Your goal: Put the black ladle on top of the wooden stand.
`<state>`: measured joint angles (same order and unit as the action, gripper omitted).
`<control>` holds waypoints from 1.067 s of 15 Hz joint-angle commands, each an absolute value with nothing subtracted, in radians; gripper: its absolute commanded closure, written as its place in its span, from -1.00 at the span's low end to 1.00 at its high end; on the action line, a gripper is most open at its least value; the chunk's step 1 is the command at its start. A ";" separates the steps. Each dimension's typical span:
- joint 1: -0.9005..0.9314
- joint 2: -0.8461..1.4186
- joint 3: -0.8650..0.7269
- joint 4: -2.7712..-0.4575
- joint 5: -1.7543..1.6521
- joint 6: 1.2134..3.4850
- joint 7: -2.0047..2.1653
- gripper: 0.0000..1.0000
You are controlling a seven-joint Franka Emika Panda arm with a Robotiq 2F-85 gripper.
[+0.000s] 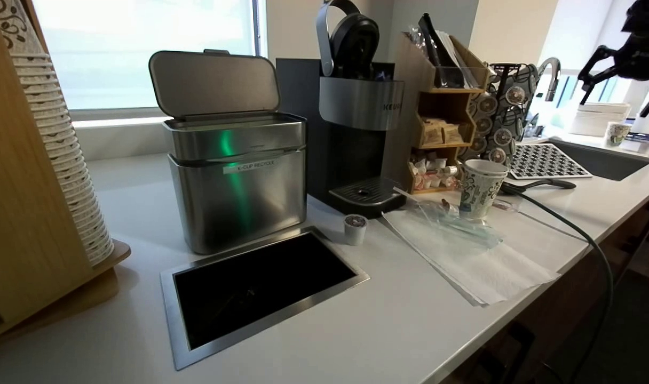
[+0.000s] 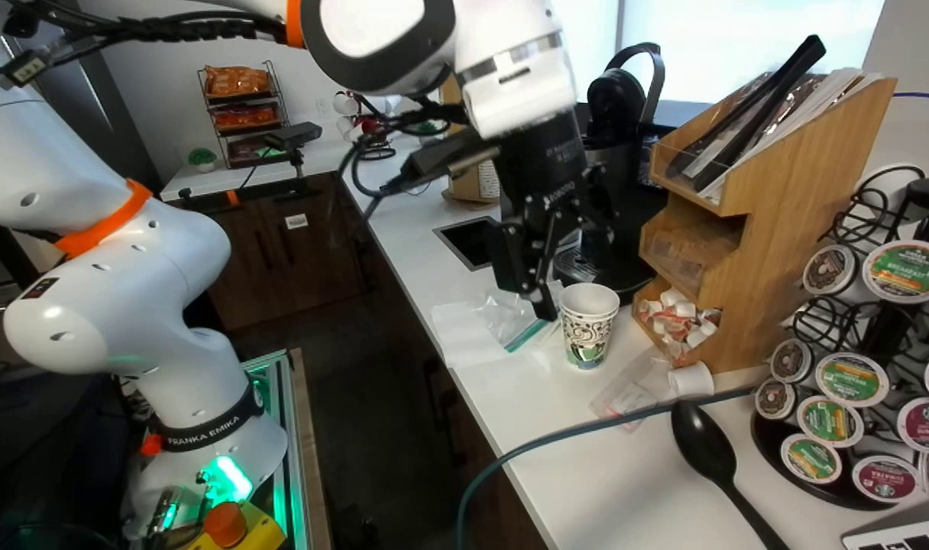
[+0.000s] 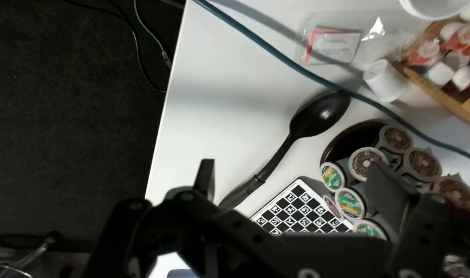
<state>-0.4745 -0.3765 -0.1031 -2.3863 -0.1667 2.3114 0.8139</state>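
Observation:
The black ladle (image 2: pixel 705 443) lies on the white counter in both exterior views; it also shows in an exterior view (image 1: pixel 553 183). In the wrist view, its rounded bowl (image 3: pixel 320 115) is at upper middle and its handle runs down left, the end hidden behind a finger. The wooden stand (image 2: pixel 812 179) stands beside the coffee machine, its sloped top compartment holding black utensils and packets. It shows in an exterior view (image 1: pixel 453 91), and its lower corner in the wrist view (image 3: pixel 445 98). My gripper (image 1: pixel 615 104) is open and empty, raised above the counter; its fingers (image 3: pixel 298 179) are wide apart.
A paper cup (image 2: pixel 588 328), plastic bag and napkins lie before the coffee machine (image 1: pixel 362 106). A dark cable (image 2: pixel 587 428) crosses the counter by the ladle's bowl. A pod carousel (image 3: pixel 351 200) and checkered board (image 3: pixel 297 208) lie beside the ladle. A sink (image 1: pixel 607 160) is beyond.

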 commanded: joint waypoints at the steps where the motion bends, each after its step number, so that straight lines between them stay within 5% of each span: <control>1: -0.497 -0.184 -0.116 -2.354 -0.214 2.508 1.025 -1.00; 6: -0.543 0.082 -0.150 -2.234 -0.410 2.687 1.367 -1.00; 11: -0.364 0.259 -0.398 -2.050 -0.628 2.618 1.688 -1.00; 16: -0.361 0.239 -0.399 -2.092 -0.505 2.664 1.545 -1.00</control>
